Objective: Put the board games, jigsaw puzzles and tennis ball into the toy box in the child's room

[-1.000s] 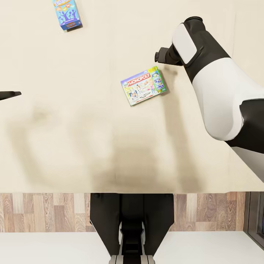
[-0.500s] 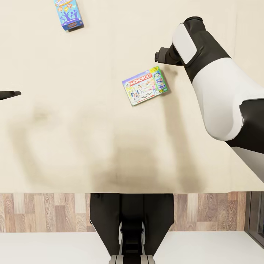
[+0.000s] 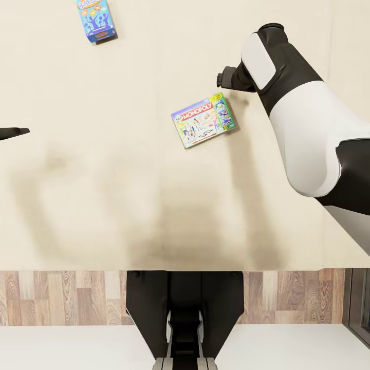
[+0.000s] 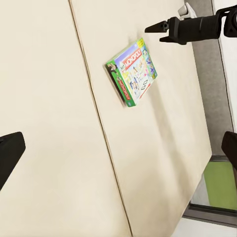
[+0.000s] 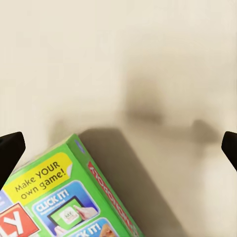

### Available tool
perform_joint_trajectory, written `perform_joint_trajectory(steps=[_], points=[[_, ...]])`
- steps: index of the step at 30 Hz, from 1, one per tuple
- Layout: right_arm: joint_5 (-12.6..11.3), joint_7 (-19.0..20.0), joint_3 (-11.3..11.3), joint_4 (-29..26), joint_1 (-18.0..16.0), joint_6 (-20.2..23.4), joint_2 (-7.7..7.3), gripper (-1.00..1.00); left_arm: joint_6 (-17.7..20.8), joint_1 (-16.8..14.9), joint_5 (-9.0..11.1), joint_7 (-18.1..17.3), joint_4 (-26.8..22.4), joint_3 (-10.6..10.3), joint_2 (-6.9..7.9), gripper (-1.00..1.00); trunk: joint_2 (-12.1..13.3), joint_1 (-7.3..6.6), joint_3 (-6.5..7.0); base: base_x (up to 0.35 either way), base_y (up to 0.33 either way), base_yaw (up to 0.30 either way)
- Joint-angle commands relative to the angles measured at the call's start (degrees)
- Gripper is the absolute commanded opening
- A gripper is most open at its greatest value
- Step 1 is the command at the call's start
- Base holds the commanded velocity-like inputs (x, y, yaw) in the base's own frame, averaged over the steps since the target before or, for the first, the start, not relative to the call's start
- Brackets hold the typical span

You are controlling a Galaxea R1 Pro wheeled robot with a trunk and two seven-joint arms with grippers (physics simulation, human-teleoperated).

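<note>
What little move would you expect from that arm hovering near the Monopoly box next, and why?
Probably a short shift of the right tool toward the white Monopoly board game box with green edges, then down onto it. The box lies flat and untouched on the cream mattress of the bed, and the right wrist view shows the open fingertips still off to one side of its green edge.

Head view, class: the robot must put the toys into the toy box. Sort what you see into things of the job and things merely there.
Of the job:
Monopoly box
blue game box
bed
right tool

Merely there:
wood floor
</note>
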Motion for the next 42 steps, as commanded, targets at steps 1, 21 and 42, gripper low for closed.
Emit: perform_joint_trajectory(steps=[1, 21, 42], points=[[-0.52, -0.47, -0.04, -0.05, -0.02, 0.11, 0.02, 1.00, 0.61, -0.02, -0.05, -0.25, 0.00, -0.01, 0.02, 1.00, -0.09, 0.04, -0.06, 0.000, 0.000, 0.000], [-0.52, -0.47, 0.00, -0.05, -0.02, 0.14, 0.02, 1.00, 0.61, -0.02, -0.05, -0.25, 0.00, -0.01, 0.02, 1.00, -0.09, 0.04, -0.06, 0.000, 0.026, 0.000], [-0.52, -0.42, -0.05, -0.05, -0.02, 0.20, 0.02, 1.00, 0.61, -0.02, -0.05, -0.25, -0.07, -0.01, 0.02, 1.00, -0.09, 0.04, -0.06, 0.000, 0.026, 0.000]])
